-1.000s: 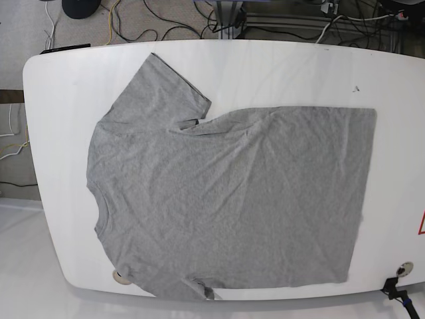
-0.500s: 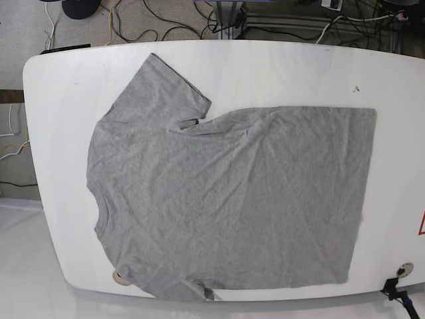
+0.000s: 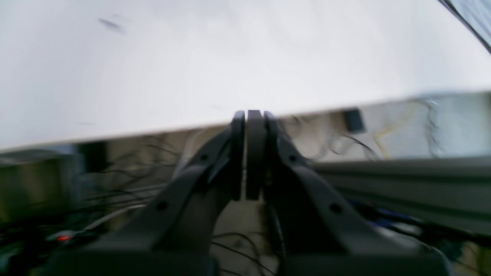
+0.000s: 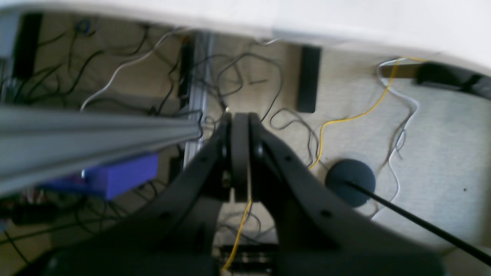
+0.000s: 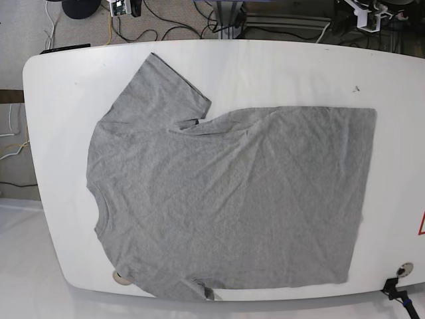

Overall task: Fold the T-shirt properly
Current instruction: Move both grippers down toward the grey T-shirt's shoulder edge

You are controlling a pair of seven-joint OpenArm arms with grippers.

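The tabletop (image 5: 279,66) fills most of the base view, white and oval. The shirt (image 5: 226,199) lies spread flat on it, collar toward the left of the frame, hem toward the right, covering the centre and lower half. One sleeve (image 5: 156,90) lies fully spread toward the upper left; the other sleeve (image 5: 199,289) at the bottom edge appears partly tucked or overhanging the tabletop rim, and how it lies cannot be told. Light wrinkles cross the body; no fold has been made.

Neither arm stands over the shirt in the base view. The left gripper (image 3: 248,153) is clenched with nothing between the jaws, pointing past the tabletop edge at the cable-strewn floor. The right gripper (image 4: 239,157) is likewise clenched and empty, above floor and cables (image 4: 345,119), with the tabletop edge at the top of its frame.

Judgement: the task stands at its opening step, approach not yet made. The next move calls for both grippers to be brought over the shirt, opened, and set on matching edge points, probably the sleeve side, for a first fold.
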